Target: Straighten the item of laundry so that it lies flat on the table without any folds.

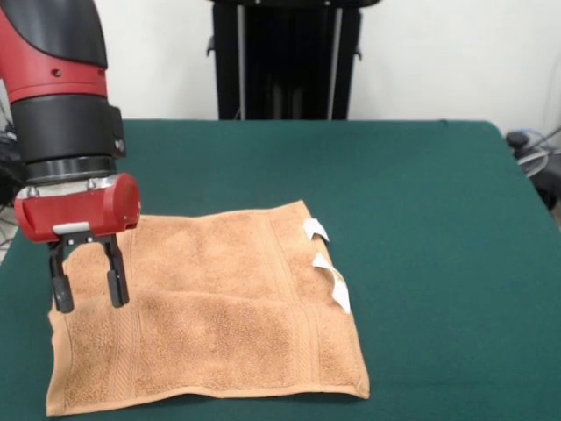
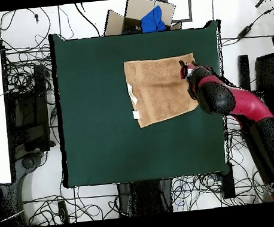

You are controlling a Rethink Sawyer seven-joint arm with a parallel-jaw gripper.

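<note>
Gripper (image 1: 88,289) hanging with its two black fingers (image 1: 116,285) spread apart, tips pointing down at a slant, nothing between them. Sitting right over the towel's end, at the fold line; whether actually touching the terry or hovering just above, cannot tell from the front view. Red wrist housing above the fingers, black and red arm (image 1: 57,79) rising from there out of the top of the picture.

Towel (image 1: 210,307) lying under and spreading away from the gripper, toward the picture's right in the front view. Light orange-tan terry, rectangular. Showing a crease running lengthwise from beneath the gripper across the cloth, so looking doubled over along that line, nearer half lying on top. Woven border bands crossing near the end farthest from the gripper and faintly near the gripper end too. Two small white tags (image 1: 331,281) sticking out on the end edge opposite the gripper, one curled up. Edges mostly straight, corner far from the gripper slightly lifted.

In the overhead view, gripper (image 2: 188,72) covering the towel's (image 2: 158,89) edge on one side, tags (image 2: 133,100) on the other side.

Green table (image 1: 438,263) surrounding everything, towel resting well inside its borders, well clear of the edges away from the gripper.
</note>
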